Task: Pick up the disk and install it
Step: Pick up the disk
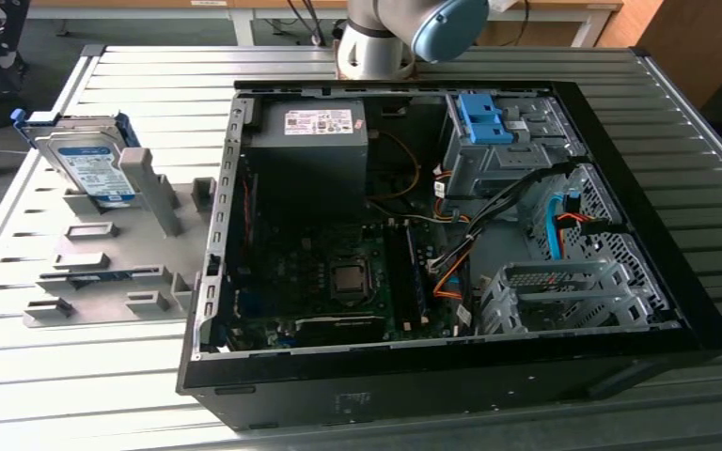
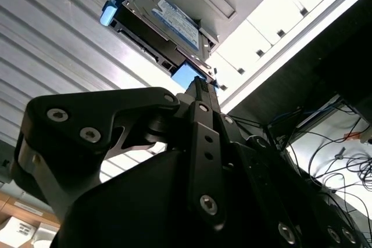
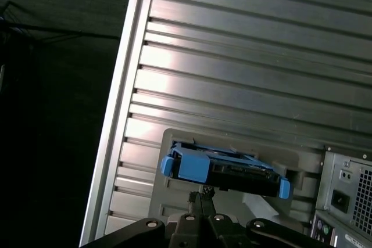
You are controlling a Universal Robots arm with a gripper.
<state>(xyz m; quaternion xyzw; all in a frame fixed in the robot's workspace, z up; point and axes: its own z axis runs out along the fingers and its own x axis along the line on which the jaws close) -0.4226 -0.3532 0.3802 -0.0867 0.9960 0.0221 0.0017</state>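
A: While the disk (image 1: 86,164) stands in its grey holder (image 1: 148,202) on the bench (image 1: 35,376), just beside the open computer case (image 1: 462,376), is anything done?

B: Nothing yet. My hand (image 3: 200,193), closed on nothing, hangs near the disk, outside the case; picking up and installing both remain.

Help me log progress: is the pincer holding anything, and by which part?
Nothing is held. The pincer hangs apart from the disk, which stands in its gray holder.
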